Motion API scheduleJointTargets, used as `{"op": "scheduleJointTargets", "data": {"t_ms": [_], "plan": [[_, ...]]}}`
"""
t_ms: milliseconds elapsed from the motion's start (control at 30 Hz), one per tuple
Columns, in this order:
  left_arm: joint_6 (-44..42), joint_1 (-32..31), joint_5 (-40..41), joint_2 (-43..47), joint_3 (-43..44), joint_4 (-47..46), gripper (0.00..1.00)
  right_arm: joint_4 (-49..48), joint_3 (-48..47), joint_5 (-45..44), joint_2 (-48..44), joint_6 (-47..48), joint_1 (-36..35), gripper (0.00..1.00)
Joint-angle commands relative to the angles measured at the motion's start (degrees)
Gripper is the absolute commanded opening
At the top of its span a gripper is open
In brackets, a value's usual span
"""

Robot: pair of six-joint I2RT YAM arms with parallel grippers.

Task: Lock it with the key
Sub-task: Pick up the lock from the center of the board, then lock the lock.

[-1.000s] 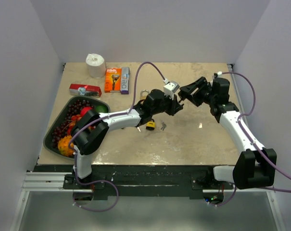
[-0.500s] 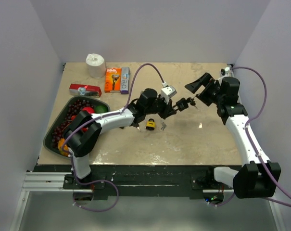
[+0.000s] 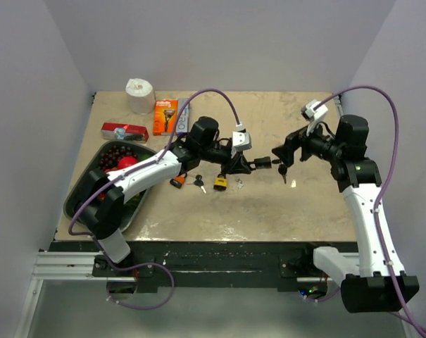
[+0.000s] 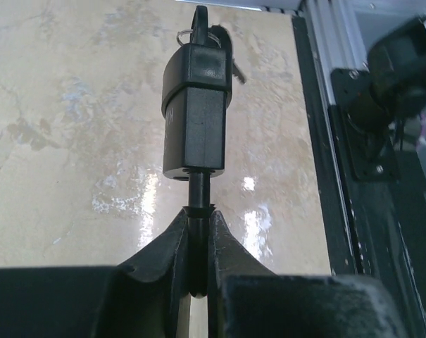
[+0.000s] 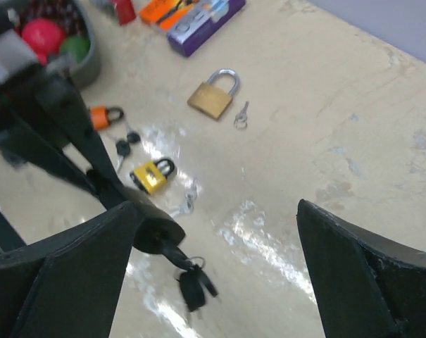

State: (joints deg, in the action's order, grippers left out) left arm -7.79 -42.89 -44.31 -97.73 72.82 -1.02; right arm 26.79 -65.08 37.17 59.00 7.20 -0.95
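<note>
A black padlock (image 4: 196, 113) hangs in the air, and my left gripper (image 4: 197, 218) is shut on its shackle. A key (image 4: 202, 21) sticks in the far end of its body, with spare keys (image 5: 195, 285) dangling from the ring. From above, the padlock (image 3: 263, 163) sits just past the left gripper (image 3: 246, 163) over the table's middle. Just to its right my right gripper (image 3: 286, 149) stands wide open and holds nothing. Seen from the right wrist, the padlock (image 5: 156, 229) lies beside the left finger of the right gripper (image 5: 216, 208).
On the table lie a yellow padlock (image 3: 220, 183), an orange padlock (image 3: 177, 181) with keys, and a brass padlock (image 5: 214, 95) with a small key (image 5: 241, 115). A fruit tray (image 3: 82, 190), red pack (image 3: 124, 131), razor box (image 3: 165, 116) and paper roll (image 3: 139, 95) stand left.
My right gripper has opened, let go of the key and drawn back to the right. The left arm has shifted, carrying the padlock toward the table's middle.
</note>
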Motion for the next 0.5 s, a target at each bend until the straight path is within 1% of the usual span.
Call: {"op": "scheduleJointTargets", "data": {"t_ms": [0, 33, 67, 100, 167, 233, 300, 367, 433, 467], "plan": [[-15.66, 0.71, -11.75, 5.01, 5.48, 9.35, 0.0, 17.29, -2.24, 7.91, -3.01, 29.82, 0.07, 0.99], [-18.63, 0.71, -13.06, 5.01, 5.93, 11.11, 0.0, 19.77, -2.68, 8.44, -3.54, 33.54, -0.02, 0.99], [-19.62, 0.71, -13.6, 4.92, 6.37, 13.99, 0.0, 22.23, -3.73, 9.4, -3.37, 36.8, 0.07, 0.99], [-20.33, 0.71, -13.95, 5.01, 6.81, 14.89, 0.0, 27.48, -4.17, 10.11, -3.11, 43.36, 0.07, 0.99], [-21.04, 0.71, -14.57, 4.83, 6.81, 15.43, 0.0, 31.56, -5.76, 11.43, -1.09, 48.32, -0.1, 0.99], [-20.25, 0.53, -14.75, 4.75, 6.9, 14.47, 0.0, 33.76, -6.9, 11.78, 0.32, 48.87, -1.07, 0.98], [-19.81, 0.44, -14.4, 4.31, 7.25, 13.94, 0.0, 36.74, -7.6, 12.23, 2.34, 52.29, -2.64, 0.96], [-18.58, 0.36, -13.78, 3.61, 8.3, 13.67, 0.0, 37.2, -7.87, 12.05, 3.22, 53.35, -3.79, 0.95], [-17.61, 0.36, -13.34, 2.99, 9.01, 13.85, 0.0, 36.5, -7.26, 11.44, 3.14, 53.09, -5.63, 0.96], [-17.52, 0.27, -13.08, 2.55, 9.53, 13.67, 0.0, 36.06, -7.08, 11.26, 3.05, 53.27, -6.34, 0.99]]}}
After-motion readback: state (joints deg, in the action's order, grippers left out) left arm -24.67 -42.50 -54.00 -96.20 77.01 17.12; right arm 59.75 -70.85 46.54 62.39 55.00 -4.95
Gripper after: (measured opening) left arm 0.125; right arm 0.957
